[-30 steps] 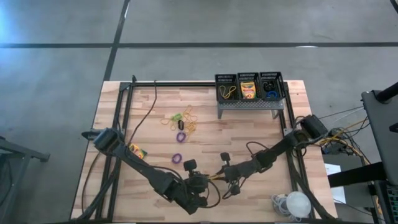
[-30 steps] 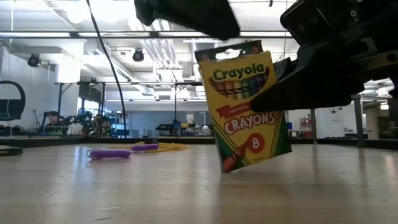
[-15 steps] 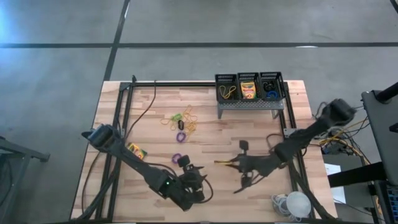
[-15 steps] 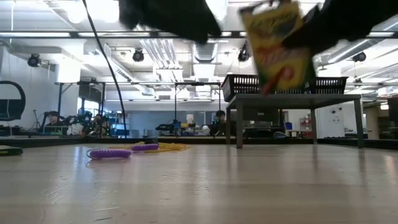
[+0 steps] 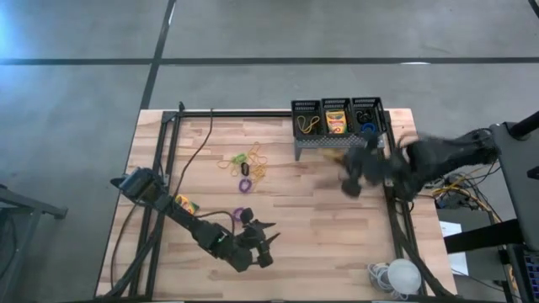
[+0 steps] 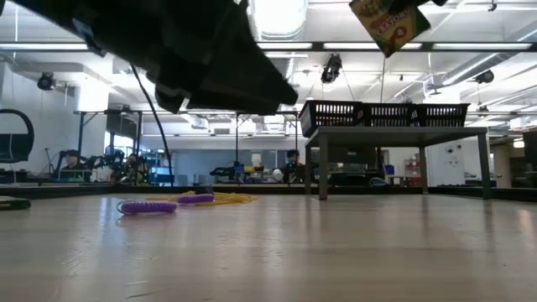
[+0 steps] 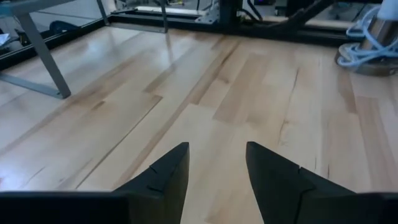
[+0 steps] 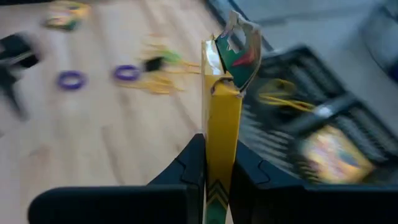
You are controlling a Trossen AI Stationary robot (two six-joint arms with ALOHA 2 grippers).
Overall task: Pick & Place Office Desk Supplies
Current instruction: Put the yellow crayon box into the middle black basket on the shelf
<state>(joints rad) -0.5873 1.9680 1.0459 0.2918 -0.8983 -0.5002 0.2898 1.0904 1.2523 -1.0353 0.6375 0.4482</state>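
The right gripper (image 8: 216,177) pinches a yellow-and-green crayon box (image 8: 222,118) edge-on between its two dark fingers, the box standing upright out of the jaws with its torn top flap bent over. From above, that gripper (image 5: 360,172) hangs in the air near the bench's right edge, just in front of the grey perforated stand (image 5: 337,143) that carries three black mesh bins (image 5: 337,117) at the far right corner; the low view catches the lifted box (image 6: 388,23) high above the bin rims (image 6: 382,111). The middle bin already holds another crayon box (image 5: 336,123), the left bin yellow rubber bands (image 5: 307,124), the right bin a blue ring (image 5: 367,129). The left gripper (image 5: 259,238) sits low over the near edge of the bench (image 5: 320,219), its fingers (image 7: 166,177) spread apart and empty above bare wood, well apart from the carried box. A third crayon box (image 5: 185,204) lies flat by the left edge, beside the left arm. A loose cluster of yellow bands and coloured rings (image 5: 248,165) rests toward the middle of the bench, with one purple ring (image 5: 240,214) lying nearer the left gripper.
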